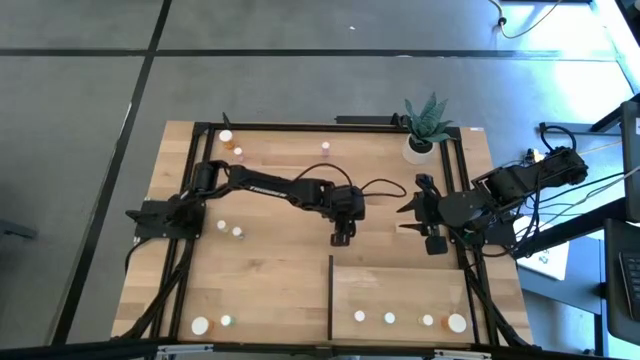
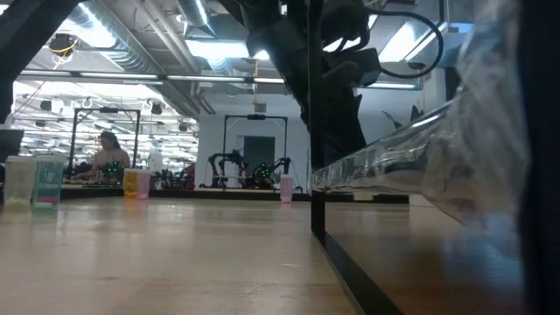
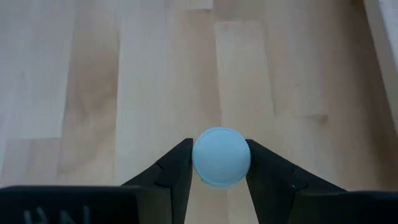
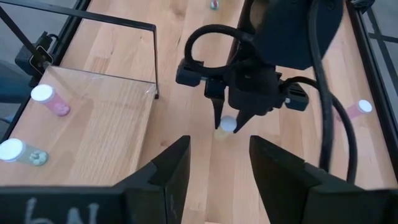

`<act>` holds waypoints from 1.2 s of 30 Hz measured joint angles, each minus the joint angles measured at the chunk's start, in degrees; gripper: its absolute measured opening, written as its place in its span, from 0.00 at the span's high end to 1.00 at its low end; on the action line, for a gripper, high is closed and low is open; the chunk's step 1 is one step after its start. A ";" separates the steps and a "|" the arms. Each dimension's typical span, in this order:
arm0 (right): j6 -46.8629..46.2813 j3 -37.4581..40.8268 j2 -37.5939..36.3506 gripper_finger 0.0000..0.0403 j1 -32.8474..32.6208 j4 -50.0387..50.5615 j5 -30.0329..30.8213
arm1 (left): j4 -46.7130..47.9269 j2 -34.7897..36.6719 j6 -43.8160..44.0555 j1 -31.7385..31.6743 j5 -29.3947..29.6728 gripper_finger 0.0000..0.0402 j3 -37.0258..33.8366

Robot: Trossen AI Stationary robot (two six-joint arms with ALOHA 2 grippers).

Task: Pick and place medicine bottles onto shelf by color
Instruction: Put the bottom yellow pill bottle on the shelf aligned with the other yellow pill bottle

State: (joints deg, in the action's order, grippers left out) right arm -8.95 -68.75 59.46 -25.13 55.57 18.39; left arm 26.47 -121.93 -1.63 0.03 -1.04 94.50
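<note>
My left gripper (image 1: 342,238) is over the middle of the table, just beyond the shelf's far left corner, shut on a small bottle with a white cap (image 3: 221,157). The bottle also shows in the right wrist view (image 4: 227,126). The shelf (image 1: 400,290) is a light-wood panel at the near right with a dark upright edge (image 1: 331,295), and several bottles stand along its near side (image 1: 389,318). My right gripper (image 1: 408,218) is open and empty, to the right of the left gripper and pointing toward it. Loose bottles stand on the table at the far left (image 1: 226,136), left (image 1: 222,225) and near left (image 1: 200,325). My left gripper pinches the bottle by the round side of its white cap (image 3: 247,149) between its two fingers (image 3: 268,167). The fingers come from above, pointing down. The bottle stays upright under them. Whether its base is on the table I cannot tell.
A white plant pot (image 1: 420,148) stands at the far right corner. A pink bottle (image 1: 326,147) stands alone at the far edge. Bare table lies between the left gripper and the shelf's dark edge. A pink bottle (image 4: 50,98) on the shelf shows in the right wrist view.
</note>
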 joint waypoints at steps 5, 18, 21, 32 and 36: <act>0.02 0.00 0.00 0.59 0.00 0.00 0.00 | -0.10 0.00 -1.26 0.52 -0.11 0.67 0.00; 0.04 0.00 0.02 0.59 0.00 0.04 -0.45 | 0.34 -0.87 0.08 0.44 0.23 0.67 -0.04; 0.08 0.00 0.02 0.59 -0.02 0.04 -0.50 | 1.17 -2.03 0.17 0.39 0.31 0.67 -0.08; 0.13 0.00 0.04 0.59 -0.01 0.04 -0.48 | 1.08 -2.64 1.14 0.37 0.51 0.68 0.00; 0.15 0.00 0.04 0.59 0.00 0.04 -0.50 | 1.10 -2.64 -0.79 0.37 0.81 0.68 0.00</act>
State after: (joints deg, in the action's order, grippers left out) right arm -8.80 -68.75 59.51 -25.12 55.61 17.89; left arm 27.57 -124.57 -2.42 0.40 -0.23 94.50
